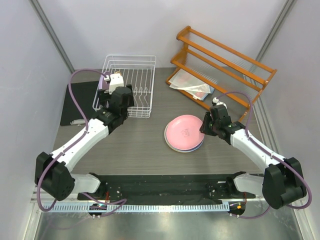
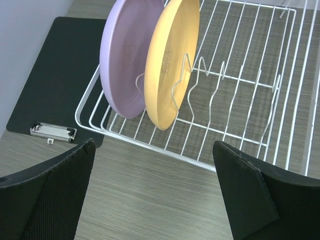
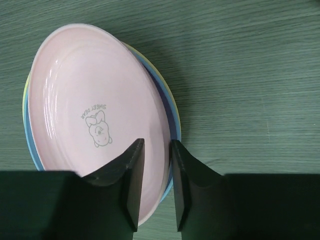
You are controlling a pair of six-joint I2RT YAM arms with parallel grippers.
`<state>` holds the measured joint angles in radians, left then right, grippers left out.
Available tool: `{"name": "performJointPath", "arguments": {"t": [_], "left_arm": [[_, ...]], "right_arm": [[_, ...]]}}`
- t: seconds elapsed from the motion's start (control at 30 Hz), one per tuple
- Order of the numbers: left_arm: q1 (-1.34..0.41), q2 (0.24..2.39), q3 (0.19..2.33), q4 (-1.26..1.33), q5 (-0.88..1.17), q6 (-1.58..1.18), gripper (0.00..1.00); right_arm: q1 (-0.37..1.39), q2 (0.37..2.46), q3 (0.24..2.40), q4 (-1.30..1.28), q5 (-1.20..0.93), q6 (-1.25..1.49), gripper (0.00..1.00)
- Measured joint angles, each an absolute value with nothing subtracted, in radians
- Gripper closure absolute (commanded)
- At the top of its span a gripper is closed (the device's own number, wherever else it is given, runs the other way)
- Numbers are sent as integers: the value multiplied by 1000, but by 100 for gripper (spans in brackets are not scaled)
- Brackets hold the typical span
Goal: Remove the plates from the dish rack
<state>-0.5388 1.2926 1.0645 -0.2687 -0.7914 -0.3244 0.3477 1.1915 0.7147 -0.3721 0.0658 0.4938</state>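
The white wire dish rack (image 1: 145, 62) stands at the back left; in the left wrist view (image 2: 240, 150) a lilac plate (image 2: 120, 60) and a yellow plate (image 2: 170, 50) stand upright in its tines. My left gripper (image 1: 109, 97) (image 2: 155, 200) is open and empty just before the rack's near rim. A pink plate (image 1: 182, 131) (image 3: 90, 85) lies on top of a stack, over a light blue plate (image 3: 31, 147). My right gripper (image 1: 206, 125) (image 3: 155, 185) is opening around the pink plate's right rim.
A black clipboard (image 1: 80, 102) (image 2: 50, 85) lies left of the rack. An orange wooden slatted shelf (image 1: 225, 60) stands at the back right, with clear plastic bags (image 1: 192, 85) under it. Grey walls close in on both sides.
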Motion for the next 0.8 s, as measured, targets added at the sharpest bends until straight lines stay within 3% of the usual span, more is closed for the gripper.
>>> {"name": "performJointPath", "arguments": {"t": [0.1, 0.2, 0.6, 0.8], "left_arm": [[-516, 1317, 1079, -259, -779, -309, 1], [-497, 1343, 1095, -247, -764, -302, 0], [-429, 1534, 1178, -124, -767, -220, 3], [-381, 1684, 1256, -52, -817, -156, 26]], "right_arm": [[348, 1191, 715, -376, 68, 485, 38], [348, 1187, 719, -394, 88, 477, 35], [348, 1077, 811, -477, 239, 440, 32], [348, 1101, 812, -488, 237, 438, 32]]}}
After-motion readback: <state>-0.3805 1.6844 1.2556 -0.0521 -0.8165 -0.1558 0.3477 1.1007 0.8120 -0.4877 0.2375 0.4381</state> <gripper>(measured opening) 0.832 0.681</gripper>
